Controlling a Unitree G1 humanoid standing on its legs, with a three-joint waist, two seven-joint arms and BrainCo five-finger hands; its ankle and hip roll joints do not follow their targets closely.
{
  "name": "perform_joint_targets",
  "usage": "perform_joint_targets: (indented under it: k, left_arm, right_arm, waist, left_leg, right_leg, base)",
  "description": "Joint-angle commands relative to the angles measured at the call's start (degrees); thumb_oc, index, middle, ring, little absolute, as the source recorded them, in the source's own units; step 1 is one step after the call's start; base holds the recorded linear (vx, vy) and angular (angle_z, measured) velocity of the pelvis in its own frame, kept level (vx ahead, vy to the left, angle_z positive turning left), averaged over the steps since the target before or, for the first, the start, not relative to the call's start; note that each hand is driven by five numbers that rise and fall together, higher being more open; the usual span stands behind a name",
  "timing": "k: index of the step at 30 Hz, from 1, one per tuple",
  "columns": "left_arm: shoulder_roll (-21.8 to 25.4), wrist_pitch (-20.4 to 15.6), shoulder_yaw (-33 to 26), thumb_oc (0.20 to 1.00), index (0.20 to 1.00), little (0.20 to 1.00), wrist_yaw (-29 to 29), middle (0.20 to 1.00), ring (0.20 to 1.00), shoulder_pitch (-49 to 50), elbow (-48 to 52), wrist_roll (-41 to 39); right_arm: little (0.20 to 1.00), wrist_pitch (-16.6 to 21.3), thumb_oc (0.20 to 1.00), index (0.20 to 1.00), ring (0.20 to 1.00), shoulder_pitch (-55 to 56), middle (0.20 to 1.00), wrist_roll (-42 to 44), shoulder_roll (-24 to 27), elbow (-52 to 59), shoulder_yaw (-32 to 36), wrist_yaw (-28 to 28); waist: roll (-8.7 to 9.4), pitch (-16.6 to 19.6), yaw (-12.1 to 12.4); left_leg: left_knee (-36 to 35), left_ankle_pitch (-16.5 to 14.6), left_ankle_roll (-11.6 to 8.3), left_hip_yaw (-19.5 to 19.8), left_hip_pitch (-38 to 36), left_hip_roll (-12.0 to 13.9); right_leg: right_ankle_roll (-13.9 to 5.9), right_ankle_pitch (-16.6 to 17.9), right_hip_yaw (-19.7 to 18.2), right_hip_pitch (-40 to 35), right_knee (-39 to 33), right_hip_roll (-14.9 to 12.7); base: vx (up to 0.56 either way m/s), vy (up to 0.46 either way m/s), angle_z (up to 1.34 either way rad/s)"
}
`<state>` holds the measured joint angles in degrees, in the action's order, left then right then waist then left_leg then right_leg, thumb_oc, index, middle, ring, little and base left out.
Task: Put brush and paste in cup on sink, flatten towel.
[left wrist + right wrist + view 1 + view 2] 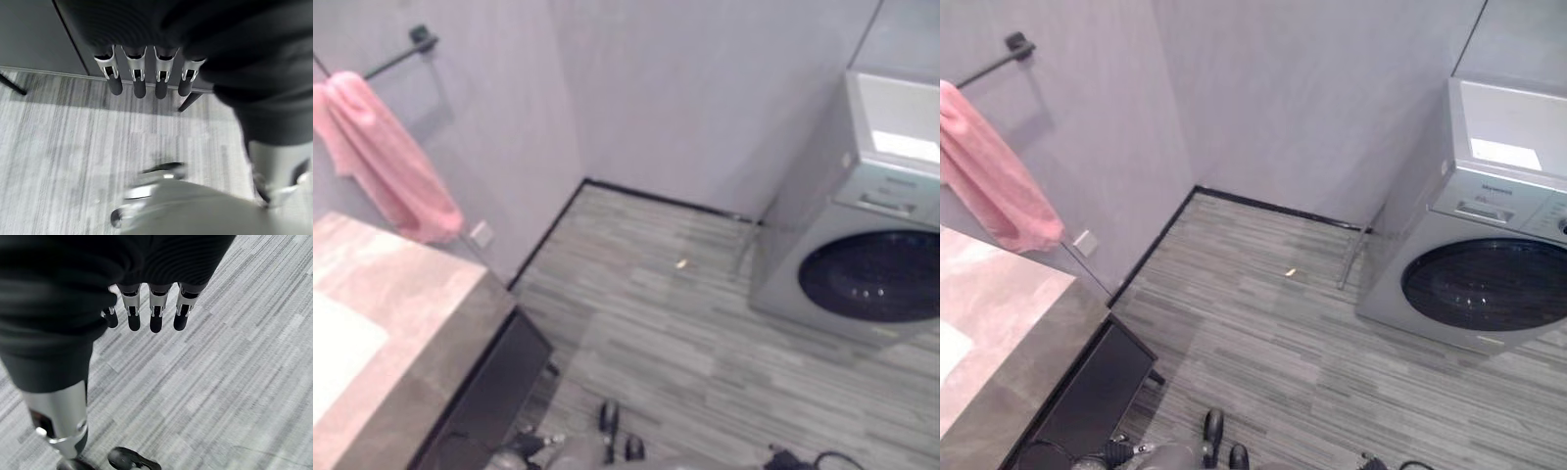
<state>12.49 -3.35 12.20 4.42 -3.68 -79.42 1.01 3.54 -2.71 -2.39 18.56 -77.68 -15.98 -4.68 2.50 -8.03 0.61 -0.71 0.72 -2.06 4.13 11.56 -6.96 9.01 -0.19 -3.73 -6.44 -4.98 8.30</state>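
Bathroom corner: grey walls, striped plank floor (705,333). Left eye view: pink towel (386,162) hangs bunched on the wall rail (401,54) above the counter (421,323); washing machine (862,245) stands well apart. Right eye view adds nothing. Left wrist view: left hand (142,73), fingers straight, empty, over floor. Right wrist view: right hand (146,308) likewise. Judgement: nothing done yet.

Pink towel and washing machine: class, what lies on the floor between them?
In the left eye view, grey plank floor stretches between the pink towel and the washing machine, bare except for one small yellowish scrap.
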Motion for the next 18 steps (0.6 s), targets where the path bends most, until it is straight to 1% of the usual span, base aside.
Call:
perform_joint_targets:
  k: [1,2,3,4,5,6,7,9,10,11,12,13,14,15,16,17,18]
  left_arm:
    - [-2.28,0.22,-0.26,1.0,1.0,1.0,-0.95,1.0,1.0,3.15,-2.41,1.02]
    - [-2.3,0.25,-0.33,1.0,1.0,1.0,-1.02,1.0,1.0,3.34,-2.13,1.18]
    - [-2.06,0.33,-0.59,1.0,1.0,1.0,-1.01,1.0,1.0,3.61,-1.87,1.3]
    - [-1.59,0.27,-0.69,1.0,1.0,1.0,-1.04,1.0,1.0,3.6,-1.72,1.46]
    - [-1.32,0.14,-0.61,1.0,1.0,1.0,-0.9,1.0,1.0,3.28,-1.42,1.54]
    - [-0.9,-0.09,-0.46,1.0,1.0,1.0,-0.86,1.0,1.0,2.76,-0.78,1.6]
    - [-0.86,-0.08,-0.45,1.0,1.0,1.0,-0.87,1.0,1.0,2.76,-0.77,1.6]
    - [-0.44,-0.1,-0.8,1.0,1.0,1.0,-0.91,1.0,1.0,2.5,-0.18,1.17]
    - [-0.43,-0.09,-0.8,1.0,1.0,1.0,-0.92,1.0,1.0,2.51,-0.17,1.17]
    - [-0.13,-0.13,-0.73,1.0,1.0,1.0,-1.02,1.0,1.0,2.24,-0.02,1.28]
    - [0.19,-0.15,-0.22,1.0,1.0,1.0,-0.96,1.0,1.0,1.8,0.44,1.41]
    - [0.5,-0.18,0.17,1.0,1.0,1.0,-0.83,1.0,1.0,1.25,0.84,1.71]
    - [0.82,-0.19,0.96,1.0,1.0,1.0,-0.75,1.0,1.0,0.35,1.41,2.1]
    - [1.07,-0.11,1.54,1.0,1.0,1.0,-0.68,1.0,1.0,-0.27,1.74,2.38]
    - [1.08,-0.05,2.2,1.0,1.0,1.0,-0.75,1.0,1.0,-0.58,1.97,2.9]
    - [1.1,-0.11,2.73,1.0,1.0,1.0,-0.6,1.0,1.0,-1.44,2.49,2.64]
    - [1.09,-0.11,2.73,1.0,1.0,1.0,-0.6,1.0,1.0,-1.45,2.49,2.64]
  right_arm:
    - [1.0,0.79,1.0,1.0,1.0,3.15,1.0,-0.96,-0.06,-0.43,-0.29,0.15]
    - [1.0,0.77,1.0,1.0,1.0,3.2,1.0,-1.07,-0.33,-0.66,-0.2,0.14]
    - [1.0,0.64,1.0,1.0,1.0,2.99,1.0,-1.08,-0.79,-0.97,-0.15,0.42]
    - [1.0,0.6,1.0,1.0,1.0,3.22,1.0,-1.29,-1.29,-1.11,-0.28,0.44]
    - [1.0,0.48,1.0,1.0,1.0,2.99,1.0,-1.73,-1.74,-1.22,-0.6,0.44]
    - [1.0,0.48,1.0,1.0,1.0,2.59,1.0,-1.86,-1.86,-1.21,-0.56,0.69]
    - [1.0,0.48,1.0,1.0,1.0,2.6,1.0,-1.86,-1.89,-1.21,-0.54,0.69]
    - [1.0,0.47,1.0,1.0,1.0,2.43,1.0,-2.47,-2.05,-0.94,-0.54,1.17]
    - [1.0,0.46,1.0,1.0,1.0,2.44,1.0,-2.47,-2.06,-0.94,-0.53,1.17]
    - [1.0,0.48,1.0,1.0,1.0,2.27,1.0,-2.68,-2.05,-0.64,-0.51,1.39]
    - [1.0,0.54,1.0,1.0,1.0,1.96,1.0,-3.02,-1.96,-0.31,-0.48,1.66]
    - [1.0,0.47,1.0,1.0,1.0,1.46,1.0,-3.3,-1.7,0.02,-0.49,1.75]
    - [1.0,0.49,1.0,1.0,1.0,0.95,1.0,-3.33,-1.35,0.34,-0.15,1.89]
    - [1.0,0.54,1.0,1.0,1.0,0.7,1.0,-3.44,-1.17,0.56,-0.07,1.77]
    - [1.0,0.52,1.0,1.0,1.0,0.79,1.0,-3.51,-1.07,0.45,0.11,1.82]
    - [1.0,0.56,1.0,1.0,1.0,0.83,1.0,-3.82,-0.73,0.54,0.19,1.63]
    - [1.0,0.56,1.0,1.0,1.0,0.83,1.0,-3.82,-0.72,0.54,0.18,1.63]
  waist:
    - [-0.88,3.16,1.34]
    - [-1.03,3.63,1.24]
    - [-0.68,4.52,1.44]
    - [0.04,5.13,1.66]
    - [0.94,5.56,2.04]
    - [2.33,6.12,2.46]
    - [2.41,6.14,2.57]
    - [3.74,7.11,3.27]
    - [3.75,7.11,3.3]
    - [4.2,6.92,3.59]
    - [4.36,6.53,3.81]
    - [4.23,6.12,3.82]
    - [4.13,4.75,3.83]
    - [3.76,4.01,3.63]
    - [3.5,3.46,3.22]
    - [1.75,2.78,2.95]
    - [1.8,2.65,2.75]
  left_leg:
    - [-2.75,3.74,3.17,-3.32,1.82,-1.96]
    - [-2.56,3.78,3.29,-6.0,1.75,-1.82]
    - [-3.01,3.44,4.17,-7.56,1.0,-1.6]
    - [-3.2,4.24,4.78,-8.24,0.07,-1.6]
    - [-1.7,3.84,5.36,-8.62,-0.21,-1.93]
    - [-0.45,1.96,5.78,-9.66,-1.0,-2.53]
    - [-0.34,1.86,5.78,-9.79,-0.94,-2.52]
    - [1.3,-0.92,6.75,-10.39,-2.0,-3.45]
    - [1.4,-1.01,6.76,-10.44,-1.97,-3.44]
    - [1.63,-1.88,6.99,-10.55,-2.9,-3.75]
    - [2.37,-3.26,7.39,-10.74,-3.63,-3.8]
    - [3.09,-4.52,7.77,-10.69,-4.51,-3.76]
    - [4.35,-6.34,7.77,-9.76,-6.91,-3.25]
    - [5.02,-6.02,8.04,-9.45,-7.07,-2.99]
    - [5.69,-7.02,8.69,-8.44,-8.34,-3.68]
    - [4.51,-7.04,10.31,-6.99,-10.9,-4.06]
    - [4.39,-6.99,10.34,-6.79,-11.11,-4.18]
  right_leg:
    - [-9.16,-7.34,-1.24,-3.72,6.37,3.68]
    - [-9.24,-7.63,-1.56,-4.24,6.46,3.98]
    - [-9.55,-7.89,-1.7,-4.65,6.58,3.98]
    - [-9.78,-7.96,-1.48,-4.99,6.88,3.66]
    - [-10.66,-7.5,-2.08,-4.84,8.55,3.32]
    - [-13.31,-5.25,-2.19,-4.88,10.55,1.93]
    - [-13.32,-5.28,-2.29,-4.85,10.59,1.89]
    - [-17.0,-0.75,-2.22,-4.56,14.78,0.61]
    - [-17.0,-0.76,-2.25,-4.57,14.78,0.61]
    - [-19.16,2.58,-2.14,-3.82,17.97,0.43]
    - [-21.73,5.65,-0.75,-1.55,23.98,-0.3]
    - [-24.0,7.34,1.44,0.62,28.75,-1.06]
    - [-24.01,11.28,5.31,4.7,39.25,-1.55]
    - [-24.01,12.02,6.36,8.44,44.68,-1.87]
    - [-24.01,12.18,7.14,9.13,47.72,-2.43]
    - [-22.97,8.02,8.39,13.87,51.0,-5.69]
    - [-22.98,7.9,8.55,13.69,51.04,-5.83]
  base:
    - [0.44,0.066,-0.39]
    - [0.46,0.074,-0.37]
    - [0.51,0.07,-0.22]
    - [0.53,0.062,-0.32]
    - [0.66,0.126,-0.36]
    - [0.49,0.11,-0.33]
    - [0.49,0.142,-0.24]
    - [0.37,0.106,-0.3]
    - [0.33,0.091,-0.3]
    - [0.28,0.092,-0.24]
    - [0.4,0.146,-0.23]
    - [0.46,0.112,-0.2]
    - [0.36,0.109,-0.28]
    - [0.37,0.14,-0.21]
    - [0.35,0.388,0.08]
    - [0.31,0.343,0.37]
    - [0.3,0.355,0.43]
